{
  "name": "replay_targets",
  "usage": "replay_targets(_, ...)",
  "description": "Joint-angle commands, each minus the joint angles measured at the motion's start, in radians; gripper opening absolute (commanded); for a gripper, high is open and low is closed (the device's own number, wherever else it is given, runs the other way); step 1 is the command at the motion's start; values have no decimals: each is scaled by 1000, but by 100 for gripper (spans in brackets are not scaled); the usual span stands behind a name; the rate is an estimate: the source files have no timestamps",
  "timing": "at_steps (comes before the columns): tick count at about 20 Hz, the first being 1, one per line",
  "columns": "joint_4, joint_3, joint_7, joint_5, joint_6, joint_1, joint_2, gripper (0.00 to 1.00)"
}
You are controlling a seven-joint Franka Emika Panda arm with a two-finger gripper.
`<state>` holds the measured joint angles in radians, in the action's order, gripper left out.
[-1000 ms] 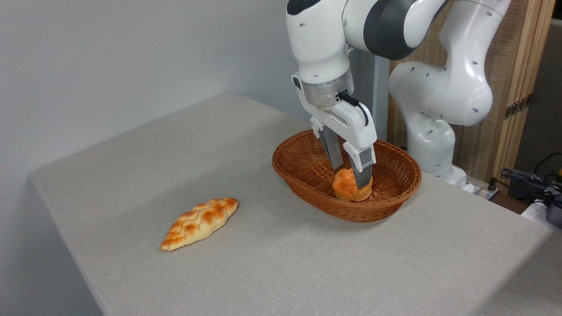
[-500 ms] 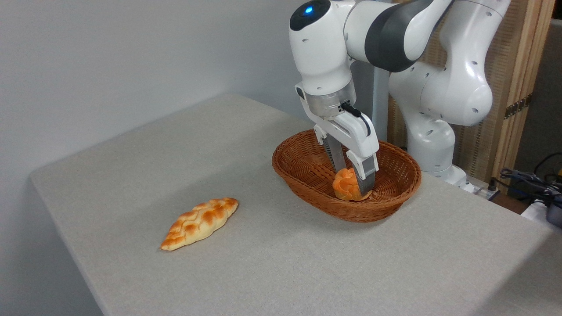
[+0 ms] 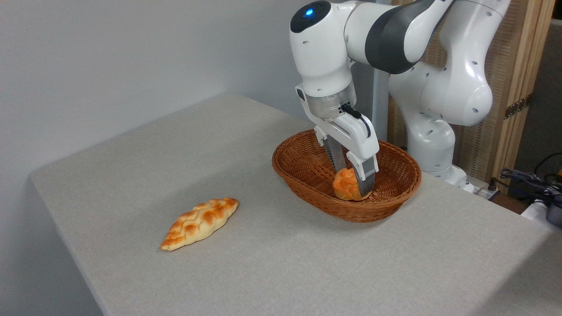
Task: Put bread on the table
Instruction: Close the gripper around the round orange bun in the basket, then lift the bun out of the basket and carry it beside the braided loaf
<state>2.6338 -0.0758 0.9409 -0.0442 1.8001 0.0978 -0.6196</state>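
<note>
One arm bent down over basket (image 3: 307, 169); gripper (image 3: 353, 182) vertical, fingers around bread (image 3: 344, 184).

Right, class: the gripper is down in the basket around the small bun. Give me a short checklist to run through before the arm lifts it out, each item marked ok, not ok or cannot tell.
1. Fingers on both sides of the bread: ok, the gripper has one finger behind the bun and one in front.
2. Grip firm enough to lift: cannot tell, the fingers are around the bun but any squeeze is not visible.
3. Fingers clear of the basket wall: ok, they stand near the middle.
4. Bun lifted off the basket floor: not ok, it still rests low in the basket.
5. Free spot on the table: ok, bare cloth lies in front of the basket.
6. Braided loaf out of the way: ok, far left.
</note>
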Motion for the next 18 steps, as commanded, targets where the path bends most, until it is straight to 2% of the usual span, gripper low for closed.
replay_targets(1, 9, -15, 10, 1, 24, 11, -6, 31)
replay_targets(9, -6, -13, 6, 3, -8, 11, -11, 31)
replay_targets(10, -24, -13, 7, 7, -40, 11, -12, 32)
replay_targets(12, -69, -15, 4, 12, -112, 37, -12, 33)
replay_targets(15, -118, -15, 1, 15, -162, 59, -9, 33)
replay_targets(17, -190, -21, 4, 50, -168, 59, 7, 39)
replay_targets(18, -220, -27, 4, 67, -168, 60, 23, 38)
